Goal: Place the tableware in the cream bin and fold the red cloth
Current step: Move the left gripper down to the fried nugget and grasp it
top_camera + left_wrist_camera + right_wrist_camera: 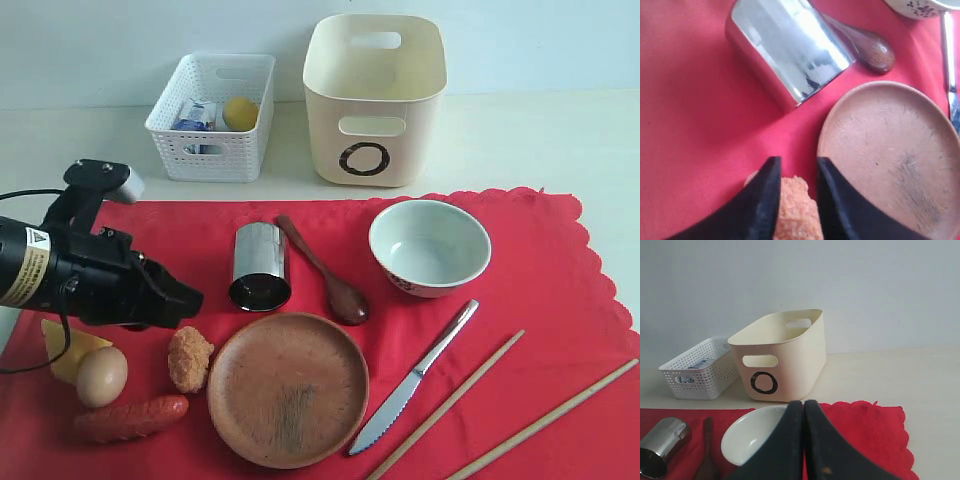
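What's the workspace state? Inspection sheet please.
Surface: red cloth flat, unfolded, on pale table.
Job's things: cup on its side, spoon, bowl, plate, knife, two chopsticks all on cloth; bin upright behind it.
Clutter: nugget, egg, sausage, yellow wedge on cloth; basket holds carton, lemon.
Hands: left hand parted over nugget; right hand shut, holding nothing.
Cables: one black cable, left edge.
Surroundings: plain wall; nothing else seen.

A white plastic lattice basket (212,150) holds a blue-and-white carton (196,114) and a yellow lemon (240,112). Close together lie a brown egg (102,376), a reddish sausage (130,418) and an orange crumbed nugget (189,358).
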You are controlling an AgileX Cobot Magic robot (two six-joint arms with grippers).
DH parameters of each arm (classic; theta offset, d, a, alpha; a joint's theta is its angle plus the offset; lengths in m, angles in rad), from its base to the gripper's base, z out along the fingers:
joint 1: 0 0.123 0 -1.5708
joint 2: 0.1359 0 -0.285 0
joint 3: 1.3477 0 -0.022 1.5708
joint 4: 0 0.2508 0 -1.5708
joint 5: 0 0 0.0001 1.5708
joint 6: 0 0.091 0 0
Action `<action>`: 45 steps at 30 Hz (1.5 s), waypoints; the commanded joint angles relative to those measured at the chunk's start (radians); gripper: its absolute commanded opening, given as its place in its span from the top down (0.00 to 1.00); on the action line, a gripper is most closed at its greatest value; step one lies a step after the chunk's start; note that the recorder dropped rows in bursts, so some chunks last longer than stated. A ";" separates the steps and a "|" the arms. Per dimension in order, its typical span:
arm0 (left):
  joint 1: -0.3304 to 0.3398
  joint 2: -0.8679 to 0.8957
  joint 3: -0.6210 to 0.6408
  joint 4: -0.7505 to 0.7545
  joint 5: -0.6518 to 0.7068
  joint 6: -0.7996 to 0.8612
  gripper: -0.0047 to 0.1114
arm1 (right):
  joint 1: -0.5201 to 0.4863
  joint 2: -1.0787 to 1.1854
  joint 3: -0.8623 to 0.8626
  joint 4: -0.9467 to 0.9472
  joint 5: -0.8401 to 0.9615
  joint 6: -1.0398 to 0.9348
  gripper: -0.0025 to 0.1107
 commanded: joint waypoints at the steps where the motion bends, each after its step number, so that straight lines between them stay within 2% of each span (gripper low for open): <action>1: 0.002 -0.005 0.011 -0.001 -0.024 0.005 0.47 | 0.001 -0.004 0.005 -0.006 -0.010 -0.002 0.98; 3: 0.002 -0.005 0.030 -0.001 -0.024 0.018 0.41 | 0.001 -0.004 0.005 -0.006 -0.010 -0.002 0.98; 6: 0.002 -0.005 0.037 -0.001 -0.020 0.023 0.39 | 0.001 -0.004 0.005 -0.006 -0.010 -0.002 0.98; 12: 0.002 0.026 0.041 -0.001 0.024 0.032 0.39 | 0.001 -0.004 0.005 -0.006 -0.010 -0.002 0.98; 17: 0.002 0.109 0.041 -0.001 0.017 0.032 0.39 | 0.001 -0.004 0.005 -0.006 -0.010 -0.002 0.98; 27: 0.000 0.153 0.041 -0.001 0.017 0.032 0.41 | 0.001 -0.004 0.005 -0.006 -0.010 -0.002 0.98; 30: 0.000 0.163 0.041 -0.001 0.017 0.032 0.48 | 0.001 -0.004 0.005 -0.006 -0.010 -0.002 0.98; 41: 0.000 0.169 0.041 -0.032 0.017 0.032 0.94 | 0.001 -0.004 0.005 -0.006 -0.010 -0.002 0.98; 45: 0.000 0.169 0.041 -0.034 0.017 0.032 0.96 | 0.001 -0.004 0.005 -0.006 -0.010 -0.002 0.98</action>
